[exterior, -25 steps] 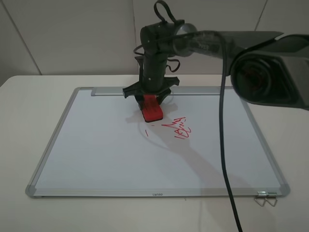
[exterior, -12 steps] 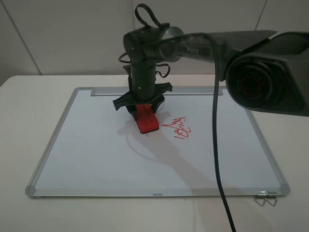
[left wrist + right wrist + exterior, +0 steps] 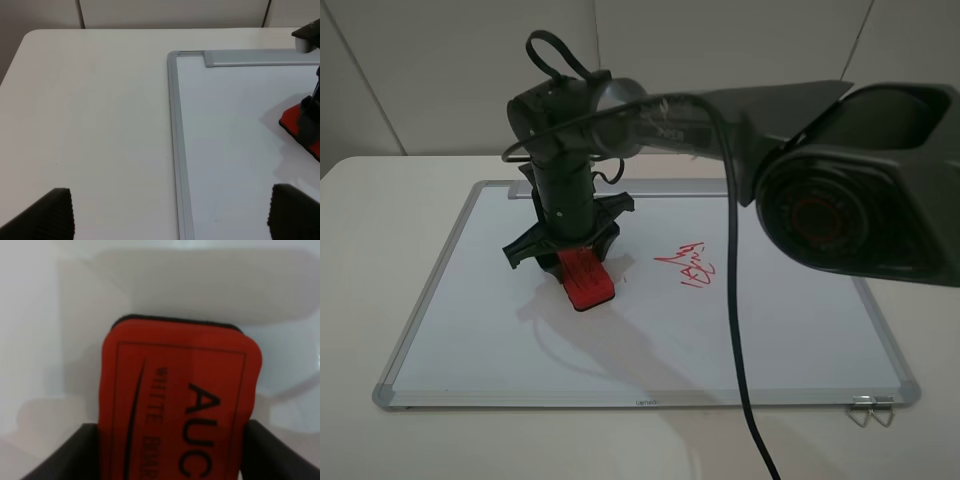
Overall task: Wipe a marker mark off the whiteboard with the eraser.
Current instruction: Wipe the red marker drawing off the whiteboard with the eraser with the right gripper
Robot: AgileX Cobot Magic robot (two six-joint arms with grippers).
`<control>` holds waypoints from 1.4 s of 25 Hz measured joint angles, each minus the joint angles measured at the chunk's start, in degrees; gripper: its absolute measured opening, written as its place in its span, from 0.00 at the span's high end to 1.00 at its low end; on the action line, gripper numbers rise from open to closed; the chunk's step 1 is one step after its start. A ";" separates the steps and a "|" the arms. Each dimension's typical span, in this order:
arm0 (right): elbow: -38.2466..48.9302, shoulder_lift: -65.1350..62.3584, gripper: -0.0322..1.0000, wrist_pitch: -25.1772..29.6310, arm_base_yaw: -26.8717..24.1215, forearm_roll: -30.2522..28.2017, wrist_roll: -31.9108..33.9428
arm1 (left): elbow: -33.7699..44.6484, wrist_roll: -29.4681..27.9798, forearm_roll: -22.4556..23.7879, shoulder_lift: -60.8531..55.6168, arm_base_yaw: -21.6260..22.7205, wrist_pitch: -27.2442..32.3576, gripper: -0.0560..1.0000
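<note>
The whiteboard [image 3: 500,340] lies flat on the table and also shows in the left wrist view [image 3: 235,150]. My right gripper [image 3: 572,262] reaches across to the board's left-centre, shut on the red eraser [image 3: 587,283], whose felt base rests on the board. The right wrist view shows the eraser [image 3: 180,390] with its dark lettering held between the right gripper's [image 3: 170,460] fingers. No thin cross-like marker mark shows on the board. My left gripper [image 3: 175,220] hangs open over the table beside the board's left frame, the eraser [image 3: 300,127] far ahead of it.
A dense red zigzag scribble [image 3: 688,265] sits right of the eraser. The silver tray strip [image 3: 260,57] runs along the far edge. A wire clip [image 3: 870,410] lies at the near right corner. A black cable [image 3: 735,300] hangs over the board.
My right gripper slid the eraser left and toward the near edge across the board. The small red dash seen beside the scribble earlier now shows only as a faint trace.
</note>
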 joint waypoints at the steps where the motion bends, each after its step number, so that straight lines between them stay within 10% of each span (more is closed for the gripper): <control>1: 0.07 0.01 0.49 0.00 0.10 0.00 0.00 | 0.00 0.00 0.00 0.00 0.00 0.00 0.21; 35: 23.85 -10.95 0.49 -7.61 -8.26 0.44 0.00 | 0.00 0.00 0.05 0.00 0.00 0.00 0.21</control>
